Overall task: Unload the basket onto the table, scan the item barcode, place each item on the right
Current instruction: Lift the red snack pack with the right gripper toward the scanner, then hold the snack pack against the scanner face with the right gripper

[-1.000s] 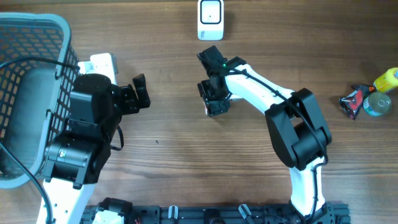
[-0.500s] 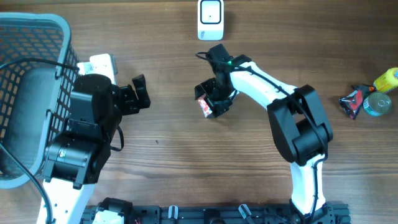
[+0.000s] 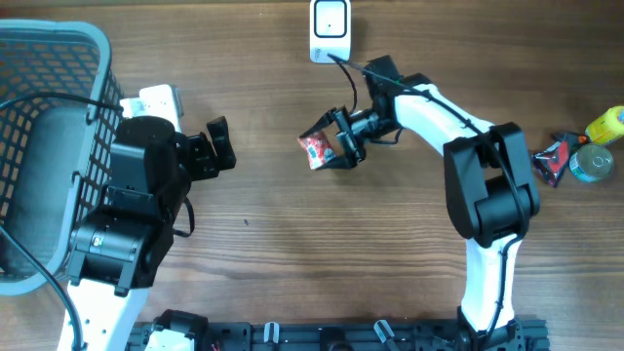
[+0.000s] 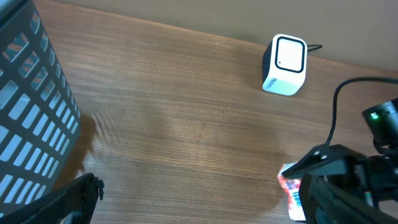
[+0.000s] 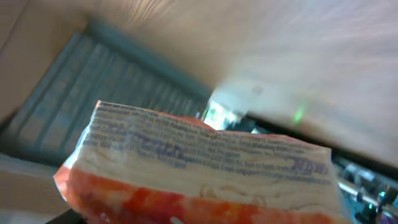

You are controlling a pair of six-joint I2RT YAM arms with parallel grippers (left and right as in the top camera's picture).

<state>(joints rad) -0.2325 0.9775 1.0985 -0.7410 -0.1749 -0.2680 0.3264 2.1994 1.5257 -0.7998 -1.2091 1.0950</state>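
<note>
**A:** Between the fingers of the right gripper (image 3: 331,148), what is there?

**B:** A small snack packet (image 3: 314,151), red and white. The jaws hold it by two opposite sides, and it lies between the fingertips, lifted clear of the wooden table (image 3: 292,253). In the right wrist view the packet (image 5: 199,168) fills the lower half of the frame, with lines of fine print across its pale upper band; I cannot make out a barcode.

**A:** And the barcode scanner?

**B:** The white barcode scanner (image 3: 331,29) stands beyond that gripper, by the far edge of the table, apart from the packet. From the left wrist camera, the scanner (image 4: 286,64) sits above the packet (image 4: 291,190).

**A:** The other arm?

**B:** The left gripper (image 3: 219,146) is well off to the packet's side, jaws spread wide and holding nothing. The blue-grey basket (image 3: 97,58) lies behind it.

**A:** Anything behind the right gripper?

**B:** Well apart, past its arm, lie a yellow bottle (image 3: 606,124) and a red wrapper (image 3: 553,158).
</note>
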